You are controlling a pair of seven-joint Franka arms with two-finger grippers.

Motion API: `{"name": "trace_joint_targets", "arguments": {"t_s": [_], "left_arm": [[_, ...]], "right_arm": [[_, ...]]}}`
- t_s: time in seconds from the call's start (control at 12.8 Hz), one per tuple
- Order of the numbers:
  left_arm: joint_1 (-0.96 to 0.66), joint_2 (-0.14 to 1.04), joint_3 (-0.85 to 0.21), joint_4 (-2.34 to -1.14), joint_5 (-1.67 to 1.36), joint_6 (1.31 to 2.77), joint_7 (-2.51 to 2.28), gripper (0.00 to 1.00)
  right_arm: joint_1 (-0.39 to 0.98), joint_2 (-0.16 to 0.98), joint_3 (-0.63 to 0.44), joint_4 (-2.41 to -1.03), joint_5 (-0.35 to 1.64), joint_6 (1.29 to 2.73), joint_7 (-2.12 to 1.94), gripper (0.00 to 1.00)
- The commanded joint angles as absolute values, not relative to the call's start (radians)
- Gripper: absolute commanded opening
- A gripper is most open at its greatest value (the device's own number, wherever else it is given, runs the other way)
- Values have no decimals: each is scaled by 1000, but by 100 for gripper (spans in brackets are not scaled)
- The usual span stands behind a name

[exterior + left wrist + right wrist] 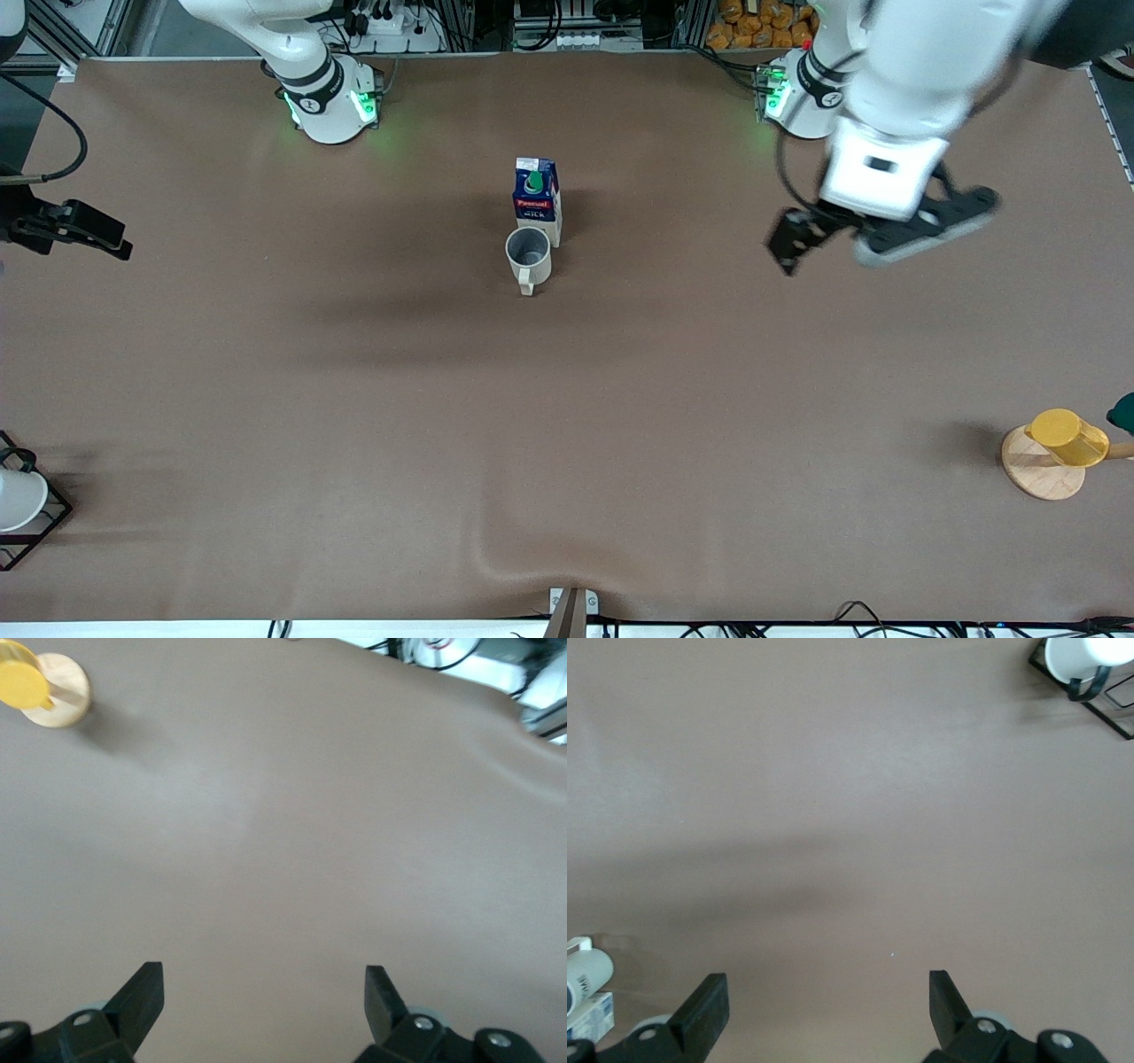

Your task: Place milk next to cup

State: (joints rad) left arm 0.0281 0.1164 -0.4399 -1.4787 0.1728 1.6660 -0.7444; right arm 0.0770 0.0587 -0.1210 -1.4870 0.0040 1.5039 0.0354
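Observation:
The milk [537,197], a dark blue and white carton with a green cap, stands upright mid-table. The beige cup [528,255] stands right beside it, nearer to the front camera, with its handle toward that camera. Edges of the cup [585,970] and the milk [589,1014] also show in the right wrist view. My left gripper [873,239] is open and empty in the air over bare table toward the left arm's end; in its wrist view [264,997] only table lies between its fingers. My right gripper [71,230] is open and empty [828,1005] over bare table at the right arm's end.
A yellow plastic cup [1067,436] hangs on a wooden mug stand with a round base at the left arm's end, near the front camera; both show in the left wrist view [22,682]. A white cup in a black wire frame [18,501] stands at the right arm's end.

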Motion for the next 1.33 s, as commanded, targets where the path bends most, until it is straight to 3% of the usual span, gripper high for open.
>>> {"name": "trace_joint_targets", "arguments": {"t_s": [0.0,0.47,0.86,1.01,1.25], "left_arm": [[132,86,-454,-1503,149,1623,-587,100],[156,40,-266,-1505,39,1525,-279,100],[135,0,-206,-1538,3,1489,-189,100],[82,0,-132,-1539,-2,1490,-172,100],[49,2,-121,-1525,8,1491,-160,100]], "right_arm": [[72,63,-124,-1468,58,1486,55,100],[80,61,-124,-1467,43,1496,54,100],[71,61,-126,-1466,49,1500,45,100],[71,61,-126,-1466,49,1500,44,100],[71,61,-126,-1468,48,1496,43,100]]}}
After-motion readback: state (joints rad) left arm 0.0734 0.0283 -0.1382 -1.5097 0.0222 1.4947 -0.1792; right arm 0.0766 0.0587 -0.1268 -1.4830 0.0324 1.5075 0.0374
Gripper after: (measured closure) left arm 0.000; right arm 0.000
